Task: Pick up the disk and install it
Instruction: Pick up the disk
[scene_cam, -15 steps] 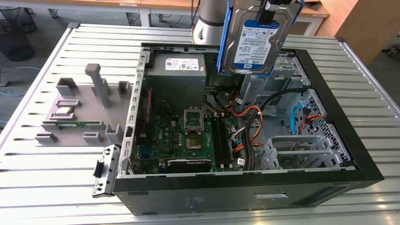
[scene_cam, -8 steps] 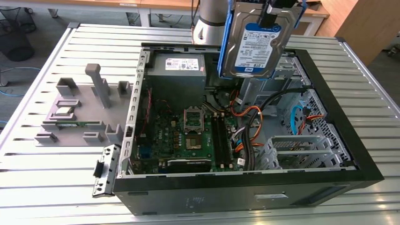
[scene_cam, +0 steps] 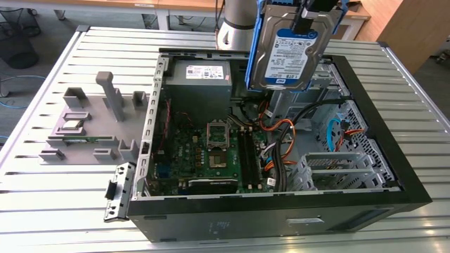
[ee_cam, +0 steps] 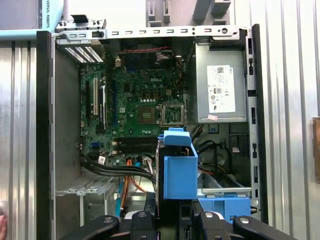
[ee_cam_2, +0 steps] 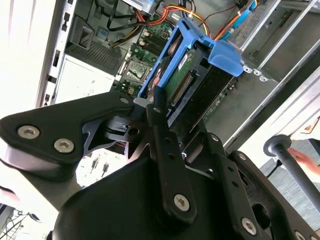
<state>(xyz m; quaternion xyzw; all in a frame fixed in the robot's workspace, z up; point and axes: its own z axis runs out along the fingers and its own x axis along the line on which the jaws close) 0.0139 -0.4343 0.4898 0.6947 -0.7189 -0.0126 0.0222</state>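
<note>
In the exterior view, a slatted metal table point(scene_cam: 56, 211) carries an open computer case point(scene_cam: 414, 174) lying on its side. A grey fixture point(scene_cam: 84, 132) sits on the slats at the exterior view's left. Beyond the table, a black mesh bin point(scene_cam: 18, 47) stands on the grey floor point(scene_cam: 56, 31) in the upper left corner, and a wooden cabinet point(scene_cam: 414, 26) fills the upper right. At the upper middle, the gripper point(scene_cam: 309, 18) clasps the disk point(scene_cam: 292, 52) by its top edge. The disk hangs upright, label showing, above the case's far side, beside the power supply point(scene_cam: 200, 74).

In the second wrist view, the gripper point(ee_cam_2: 175, 117) has its black fingers point(ee_cam_2: 162, 135) closed against the disk point(ee_cam_2: 187, 85), whose blue rails and green underside show.

In the first wrist view, the disk point(ee_cam: 178, 170) is edge-on over the case point(ee_cam: 44, 125), lower in the picture than the power supply point(ee_cam: 221, 90), with table slats point(ee_cam: 290, 100) alongside.
</note>
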